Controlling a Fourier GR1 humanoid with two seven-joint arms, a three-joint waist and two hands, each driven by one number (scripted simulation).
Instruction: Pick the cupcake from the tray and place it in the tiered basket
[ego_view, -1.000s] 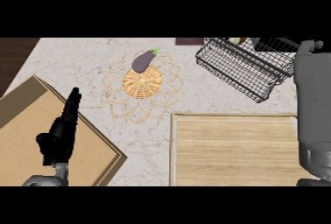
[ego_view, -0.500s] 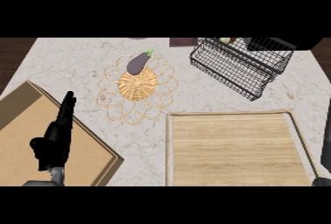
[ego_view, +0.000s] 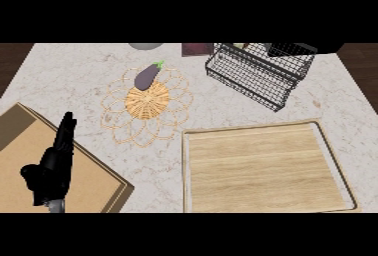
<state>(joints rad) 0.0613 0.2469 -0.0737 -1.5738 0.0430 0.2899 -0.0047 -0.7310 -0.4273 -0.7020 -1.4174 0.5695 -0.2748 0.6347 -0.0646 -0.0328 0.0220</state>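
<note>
Cupcake can't be made out for certain in head view. Wooden tray (ego_view: 260, 170) sits at lower right of the counter (ego_view: 66, 75), and nothing shows on its boards. Black wire basket (ego_view: 255, 75) stands at upper right, apart from the tray's far edge. A small pale bit (ego_view: 238, 46) shows at the basket's top rim, too small to tell what it is. It could be the cupcake, but I can't say.

Left hand (ego_view: 53, 167) is at lower left over a flat brown box (ego_view: 92, 182), fingers straight and pointing up the view. It holds nothing and is resting, well apart from tray and basket. Right hand is not in view, so its state can't be told.

Purple eggplant (ego_view: 146, 77) lies on a woven mat (ego_view: 148, 102) in the upper middle. Neither is part of the task.

Handling, as judgement only:
- A cupcake should be light, soft and crumbly.
- Its top smears if touched.
- The paper sides give a little under squeeze.
- Best hold is low on the sides of the base, thumb opposite fingers, kept upright and off the top.
- The basket's wire floor is uneven, so it should go down flat on its base, not tipped in.
- The basket's angled rim leaves a narrow way in, so a hand carrying the cupcake could catch the wire.

Whether the placing is already done can't be judged from this view.
</note>
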